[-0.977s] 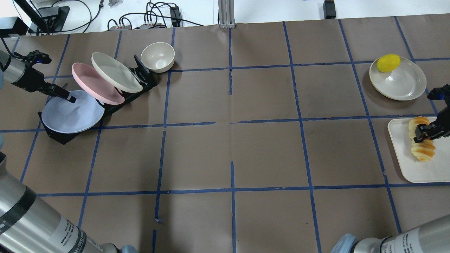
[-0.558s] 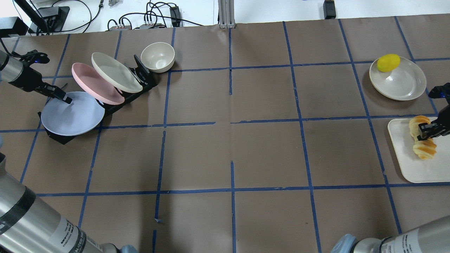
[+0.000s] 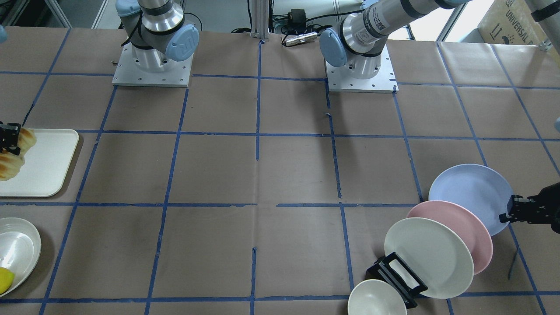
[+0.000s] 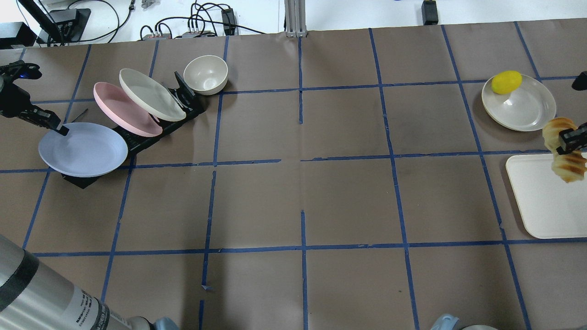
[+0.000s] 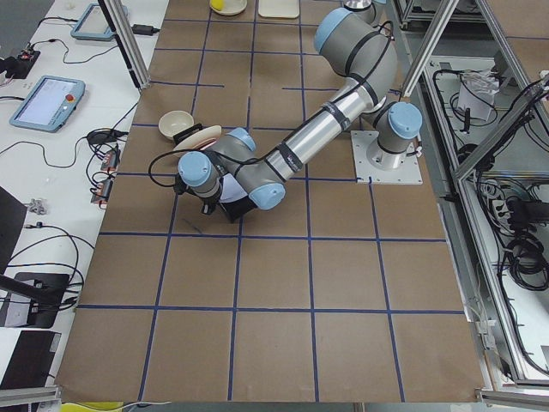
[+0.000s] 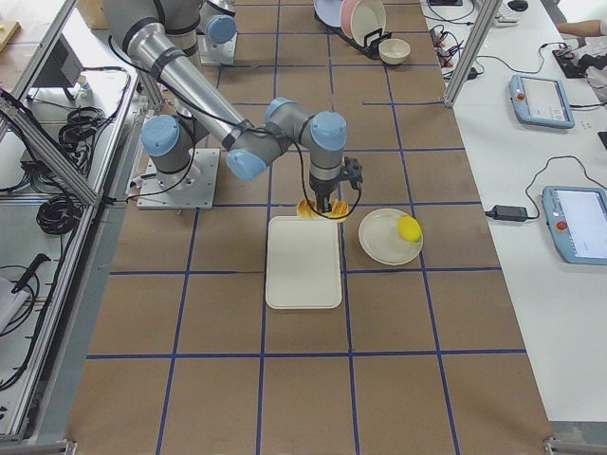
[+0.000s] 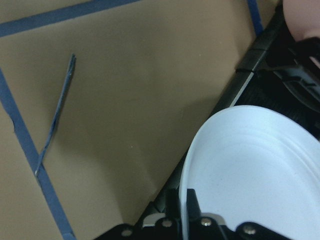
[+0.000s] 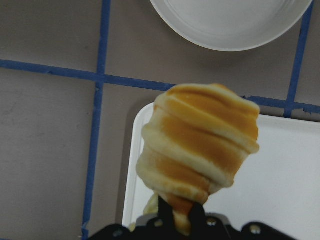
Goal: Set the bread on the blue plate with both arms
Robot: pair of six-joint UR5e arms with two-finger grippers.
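The bread [image 4: 568,166], striped orange-brown and pale yellow, hangs in my right gripper [image 4: 566,139], which is shut on it above the far edge of the white tray [image 4: 541,206]. The right wrist view shows the bread [image 8: 200,145] lifted clear of the tray [image 8: 285,175]. The blue plate [image 4: 82,149] is at the far left, tilted almost flat over the front end of the black rack [image 4: 146,137]. My left gripper [image 4: 58,129] is shut on the plate's rim. The left wrist view shows the rim [image 7: 192,165] pinched between the fingers.
A pink plate [image 4: 124,110] and a cream plate [image 4: 149,94] lean in the rack, with a cream bowl [image 4: 205,73] behind it. A cream plate [image 4: 523,110] with a yellow fruit [image 4: 506,81] sits beyond the tray.
My left gripper has drawn the blue plate leftward over the rack and tilted it flatter. My right gripper has lifted the bread up off the tray.
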